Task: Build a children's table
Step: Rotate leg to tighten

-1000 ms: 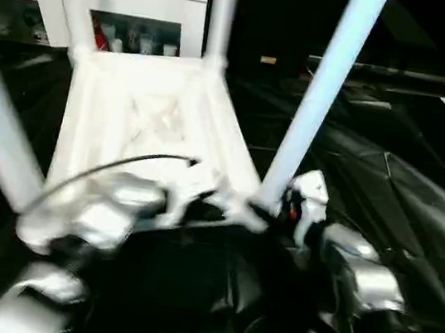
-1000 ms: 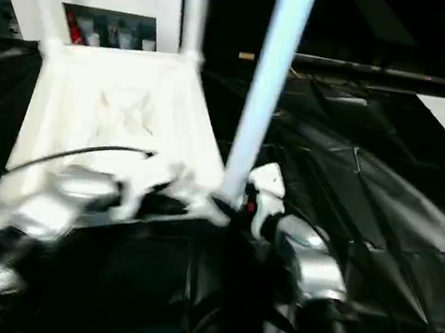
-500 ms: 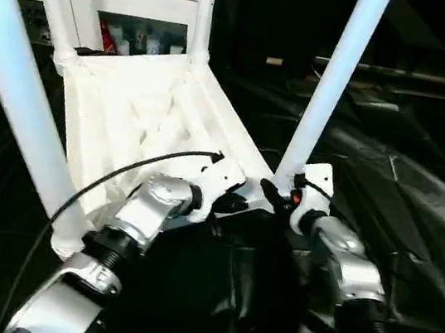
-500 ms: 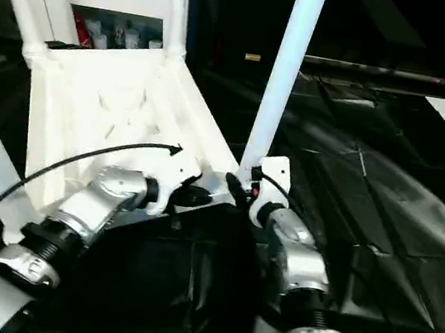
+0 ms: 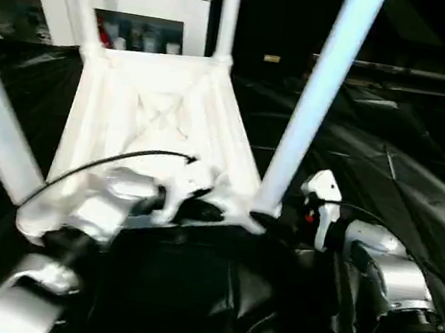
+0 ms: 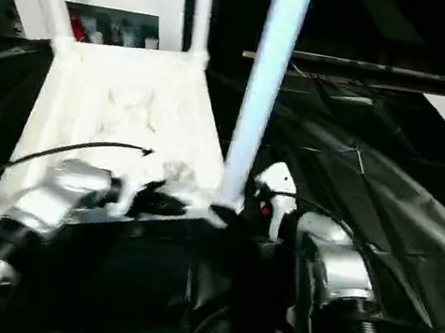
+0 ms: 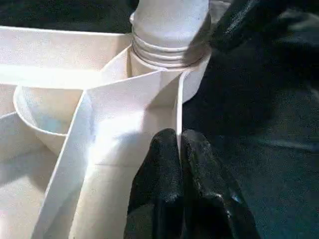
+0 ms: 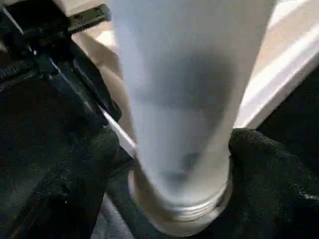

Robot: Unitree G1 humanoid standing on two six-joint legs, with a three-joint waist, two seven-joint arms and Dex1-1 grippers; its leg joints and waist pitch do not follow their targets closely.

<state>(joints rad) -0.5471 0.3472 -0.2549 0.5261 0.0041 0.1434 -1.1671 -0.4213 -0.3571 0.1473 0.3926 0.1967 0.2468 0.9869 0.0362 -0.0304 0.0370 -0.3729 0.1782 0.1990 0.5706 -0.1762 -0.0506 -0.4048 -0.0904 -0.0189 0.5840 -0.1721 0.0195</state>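
The children's table [image 5: 149, 122] is lying upside down on the black-draped work table [image 5: 421, 179], four legs standing up; the left gripper [image 7: 179, 149] is pinching a rib, the right gripper [image 8: 169, 164] is clasping the near-right leg [image 5: 311, 104], seemingly seating it

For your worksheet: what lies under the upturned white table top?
The black cloth lies under the table top; whatever sits directly beneath the top is hidden by it.
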